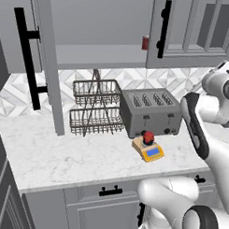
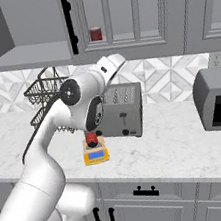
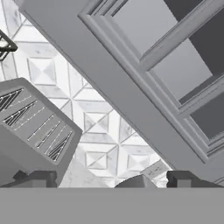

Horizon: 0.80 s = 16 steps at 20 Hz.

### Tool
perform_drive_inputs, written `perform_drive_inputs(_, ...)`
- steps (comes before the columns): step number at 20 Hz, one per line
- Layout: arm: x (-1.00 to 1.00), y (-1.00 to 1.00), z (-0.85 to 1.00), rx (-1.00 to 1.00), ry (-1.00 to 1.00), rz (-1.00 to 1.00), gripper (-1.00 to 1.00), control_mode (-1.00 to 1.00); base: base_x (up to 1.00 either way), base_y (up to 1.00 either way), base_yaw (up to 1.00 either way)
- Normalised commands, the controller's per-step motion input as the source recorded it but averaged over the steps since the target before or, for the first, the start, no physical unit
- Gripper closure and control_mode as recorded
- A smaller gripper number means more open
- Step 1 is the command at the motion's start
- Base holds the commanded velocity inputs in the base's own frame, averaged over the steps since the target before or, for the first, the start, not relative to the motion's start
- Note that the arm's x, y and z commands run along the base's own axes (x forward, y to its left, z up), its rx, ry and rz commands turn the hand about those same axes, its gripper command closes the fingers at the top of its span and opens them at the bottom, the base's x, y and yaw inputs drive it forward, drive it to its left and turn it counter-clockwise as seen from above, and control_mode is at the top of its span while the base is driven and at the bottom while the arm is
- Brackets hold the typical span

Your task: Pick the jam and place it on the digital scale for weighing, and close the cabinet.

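Note:
The jam (image 1: 148, 136) (image 2: 91, 138), a small red jar with a dark band, stands on the grey plate of the yellow-orange digital scale (image 1: 149, 151) (image 2: 96, 156), just in front of the toaster. The cabinet (image 1: 100, 52) (image 2: 28, 54) hangs above; its left door (image 1: 45, 62) is swung out towards me, edge-on, with a long black handle (image 1: 27, 57). My gripper (image 3: 111, 181) is open and holds nothing. It is raised high above the toaster and faces the underside of the closed panelled door (image 3: 166, 57).
A dark-red can (image 1: 145, 42) (image 2: 96, 34) sits on the cabinet shelf. The grey four-slot toaster (image 1: 149, 110) (image 2: 122, 110) (image 3: 35, 127) and a wire dish rack (image 1: 95, 108) (image 2: 43, 90) stand against the tiled wall. A grey oven (image 2: 217, 98) sits at the right. Drawers run below the counter.

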Motion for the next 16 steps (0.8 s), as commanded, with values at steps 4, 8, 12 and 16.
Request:
perform_drive_inputs(4,-0.12,0.06,-0.25,-0.17,0.04,0.00,-1.00,-1.00,0.00,0.00,0.00)
perform_drive_inputs(8,-0.50,0.34,-0.03,-0.20,-0.01,0.00,-1.00,-1.00,0.00,0.00,0.00)
perform_drive_inputs(12,-0.24,0.70,-0.24,-0.37,0.04,-0.04,-1.00,-1.00,0.00,0.00,0.00)
perform_drive_inputs(16,-0.24,0.42,-0.42,-0.32,0.03,0.00,-1.00,-1.00,0.00,0.00,0.00)
